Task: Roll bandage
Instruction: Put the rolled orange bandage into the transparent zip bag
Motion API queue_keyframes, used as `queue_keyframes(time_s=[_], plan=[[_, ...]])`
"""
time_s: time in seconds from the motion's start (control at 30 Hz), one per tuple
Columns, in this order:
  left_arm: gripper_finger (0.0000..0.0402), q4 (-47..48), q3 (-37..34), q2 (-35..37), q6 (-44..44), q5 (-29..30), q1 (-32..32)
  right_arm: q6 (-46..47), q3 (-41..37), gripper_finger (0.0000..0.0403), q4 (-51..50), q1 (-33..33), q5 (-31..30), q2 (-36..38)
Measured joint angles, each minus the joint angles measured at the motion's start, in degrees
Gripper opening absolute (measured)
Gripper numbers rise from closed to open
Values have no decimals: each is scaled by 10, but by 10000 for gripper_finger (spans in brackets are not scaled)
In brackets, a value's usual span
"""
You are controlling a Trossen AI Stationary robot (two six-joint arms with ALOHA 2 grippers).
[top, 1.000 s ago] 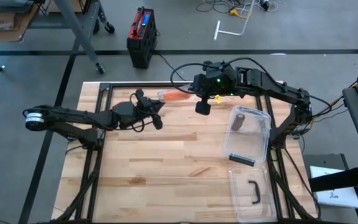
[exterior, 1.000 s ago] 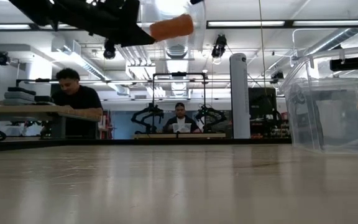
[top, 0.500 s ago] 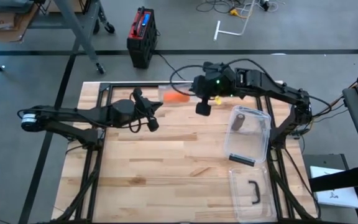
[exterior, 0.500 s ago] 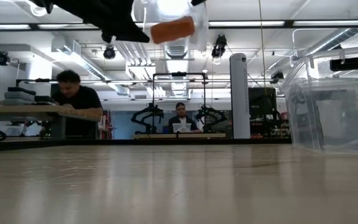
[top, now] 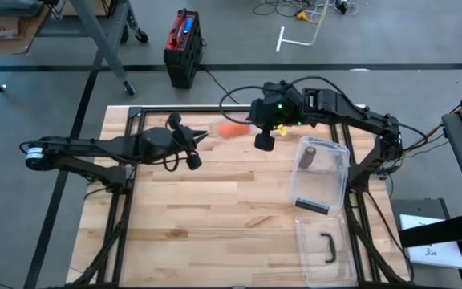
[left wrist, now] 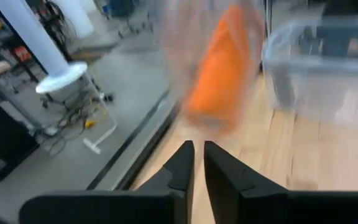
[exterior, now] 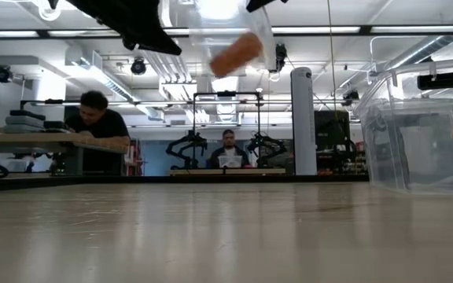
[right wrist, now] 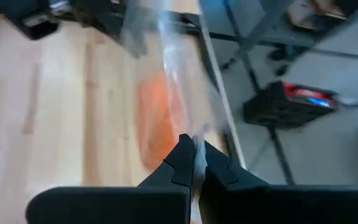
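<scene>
You are early in the job: the orange roll of bandage [top: 233, 130] sits inside a clear plastic wrapper [exterior: 225, 31] that hangs in the air above the far side of the wooden slatted table [top: 215, 225], and nothing here shows any rolling done yet. The bandage looks to be in its packaging, so getting it out and winding it is, as far as you can judge, all ahead of you.

Your right tool [right wrist: 194, 163] is pinched tight on the edge of that wrapper; its wrist view shows the film caught between the fingertips, with the orange roll blurred beyond. Your left tool [left wrist: 196, 163] is nearly shut with only a thin slit between its fingers, and it holds nothing; it points at the roll from just beside it, apart from the wrapper.

The high view gives you the layout: the left arm reaches in from the table's left, the right arm from the right, and they meet near the far edge. It also shows a clear plastic bin [top: 321, 173] and its clear lid with a black handle [top: 319, 246] at the right side, well apart from the bandage. The low view alone tells you the roll is lifted well clear of the table, tilted. It also shows two people seated at benches in the room behind.
</scene>
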State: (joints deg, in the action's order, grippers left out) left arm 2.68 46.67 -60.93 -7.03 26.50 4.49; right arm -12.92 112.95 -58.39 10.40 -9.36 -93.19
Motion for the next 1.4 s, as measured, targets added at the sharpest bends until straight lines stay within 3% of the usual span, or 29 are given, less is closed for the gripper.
queue_keyframes(time_s=[0.07,0.23,0.47,0.7,0.93,1.3,1.4], plan=[[38,47,8,2,2,2,0,4,-2,0,-1,0,-22,-1],[88,92,20,3,9,22,0,4,-8,0,-12,1,19,-6],[157,-32,3,-12,15,-136,-1,24,-48,0,-10,2,17,-8],[197,-43,2,-21,11,-150,-4,67,-99,0,2,8,18,-8],[186,-16,20,16,-4,-139,-22,136,-175,0,74,28,18,-8],[129,-24,12,-36,-11,-151,-33,180,-358,0,408,30,18,-7],[116,-11,15,-27,-12,-151,-33,206,-417,0,443,30,18,-13]])
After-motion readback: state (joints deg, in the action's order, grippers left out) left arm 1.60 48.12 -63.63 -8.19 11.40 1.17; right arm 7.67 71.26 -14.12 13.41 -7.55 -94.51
